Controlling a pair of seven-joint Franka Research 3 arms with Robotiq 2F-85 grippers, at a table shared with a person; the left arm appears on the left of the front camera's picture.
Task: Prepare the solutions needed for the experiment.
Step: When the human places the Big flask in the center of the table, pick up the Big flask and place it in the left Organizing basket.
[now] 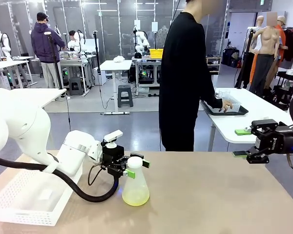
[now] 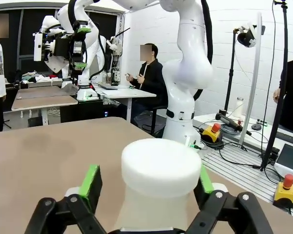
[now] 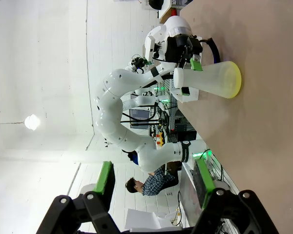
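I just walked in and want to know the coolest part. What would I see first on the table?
Your eye lands on the frosted white flask standing on the brown table, with a shallow layer of pale yellow liquid glowing at its bottom. The left gripper has its green-padded jaws either side of the flask's neck, under the white cap. Over at the right edge, the right gripper hangs above the table with jaws open and empty.
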